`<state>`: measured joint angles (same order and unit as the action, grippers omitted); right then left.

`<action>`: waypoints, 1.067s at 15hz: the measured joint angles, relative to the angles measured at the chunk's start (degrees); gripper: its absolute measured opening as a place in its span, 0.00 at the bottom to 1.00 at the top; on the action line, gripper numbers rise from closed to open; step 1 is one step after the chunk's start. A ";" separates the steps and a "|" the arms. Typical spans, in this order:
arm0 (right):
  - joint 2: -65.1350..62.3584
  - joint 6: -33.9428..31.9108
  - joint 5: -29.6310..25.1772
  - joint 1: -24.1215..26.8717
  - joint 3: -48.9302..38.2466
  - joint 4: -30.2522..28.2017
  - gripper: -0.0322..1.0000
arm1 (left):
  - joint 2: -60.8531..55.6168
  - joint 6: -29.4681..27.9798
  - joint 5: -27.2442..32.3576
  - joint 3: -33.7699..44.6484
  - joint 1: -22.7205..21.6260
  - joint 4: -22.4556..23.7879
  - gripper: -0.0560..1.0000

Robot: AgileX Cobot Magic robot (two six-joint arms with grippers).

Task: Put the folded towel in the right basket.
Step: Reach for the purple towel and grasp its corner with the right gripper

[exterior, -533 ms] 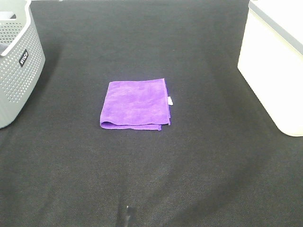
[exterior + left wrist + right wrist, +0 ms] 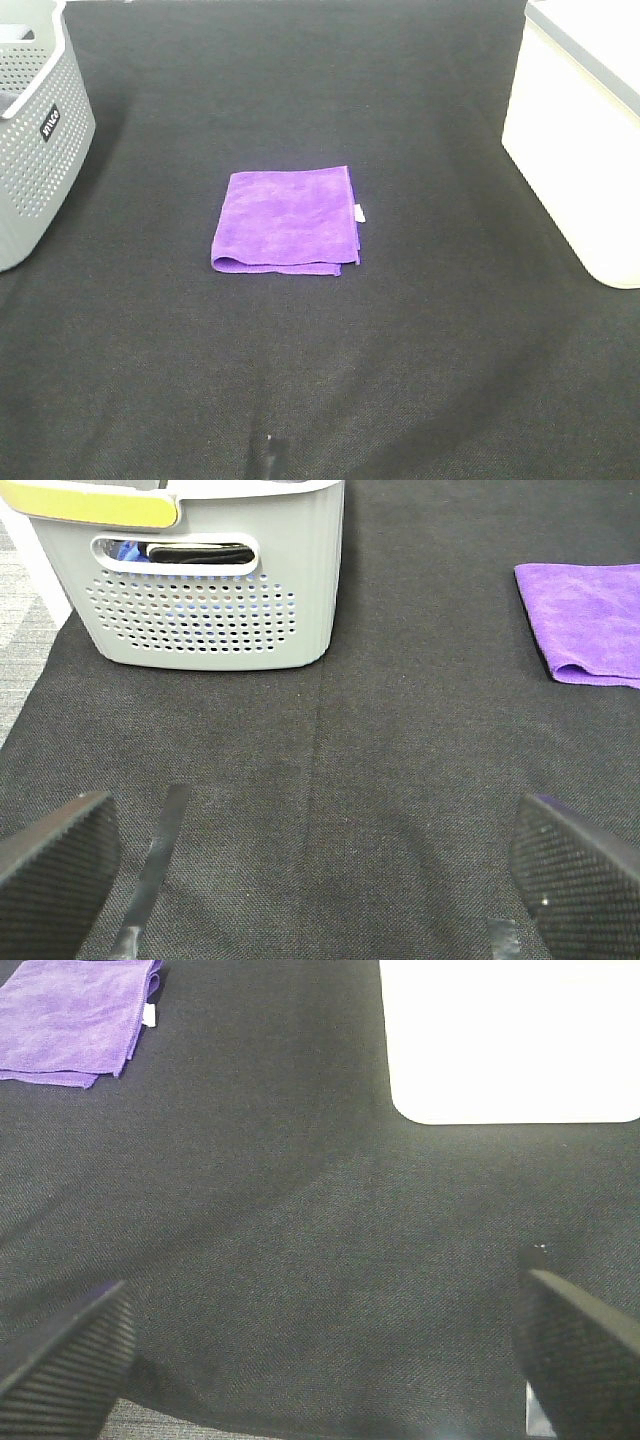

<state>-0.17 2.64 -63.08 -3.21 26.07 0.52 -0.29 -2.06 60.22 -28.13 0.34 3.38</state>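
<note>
A folded purple towel [image 2: 288, 222] lies flat on the black table, near the middle. It also shows in the left wrist view [image 2: 588, 623] and the right wrist view [image 2: 75, 1020]. The white right basket [image 2: 580, 120] stands at the right edge; its wall shows in the right wrist view [image 2: 510, 1040]. My left gripper [image 2: 310, 880] is open and empty, well short of the towel. My right gripper [image 2: 320, 1350] is open and empty, apart from both towel and basket. Neither gripper shows in the exterior high view.
A grey perforated basket [image 2: 35, 130] stands at the left edge, with dark items inside, seen in the left wrist view [image 2: 200, 580]. The black cloth-covered table [image 2: 320, 380] spreads between the two baskets.
</note>
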 joint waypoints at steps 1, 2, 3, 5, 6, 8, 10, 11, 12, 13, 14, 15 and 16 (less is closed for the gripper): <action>0.00 0.00 0.00 0.00 0.00 0.00 0.98 | 0.00 0.00 0.00 0.00 0.00 0.00 0.99; 0.00 0.00 0.00 0.00 0.00 0.00 0.98 | 0.00 0.00 0.00 0.00 0.00 0.00 0.99; 0.00 0.00 0.00 0.00 0.00 0.00 0.98 | 0.00 0.00 0.00 0.00 0.00 0.00 0.99; 0.00 0.00 0.00 0.00 0.00 0.00 0.98 | 0.00 0.00 0.00 0.00 0.00 0.00 0.99; 0.00 0.00 0.00 0.00 0.00 0.00 0.98 | 0.00 0.00 0.00 0.00 0.00 0.00 0.99; 0.00 0.00 0.00 0.00 0.00 0.00 0.98 | 0.00 0.00 0.00 0.00 0.00 0.00 0.99; 0.00 0.00 0.00 0.00 0.00 0.00 0.98 | 0.00 0.00 0.00 0.00 0.00 0.00 0.99; 0.00 0.00 0.00 0.00 0.00 0.00 0.98 | 0.00 0.00 0.00 0.00 0.00 0.00 0.99; 0.00 0.00 0.00 0.00 0.00 0.00 0.98 | 0.00 0.00 0.00 0.00 0.00 0.00 0.99; 0.00 0.00 0.00 0.00 0.00 0.00 0.98 | 0.00 0.00 0.00 0.00 0.00 0.00 0.99; 0.00 0.00 0.00 0.00 0.00 0.00 0.98 | 0.00 0.00 0.00 0.00 0.00 0.00 0.99; 0.00 0.00 0.00 0.00 0.00 0.00 0.98 | 0.00 0.00 0.00 0.00 0.00 0.00 0.99; 0.00 0.00 0.00 0.00 0.00 0.00 0.98 | 0.00 0.00 0.00 0.00 0.00 0.00 0.99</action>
<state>-0.17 2.64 -63.08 -3.21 26.07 0.52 -0.29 -2.06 60.22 -28.13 0.34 3.38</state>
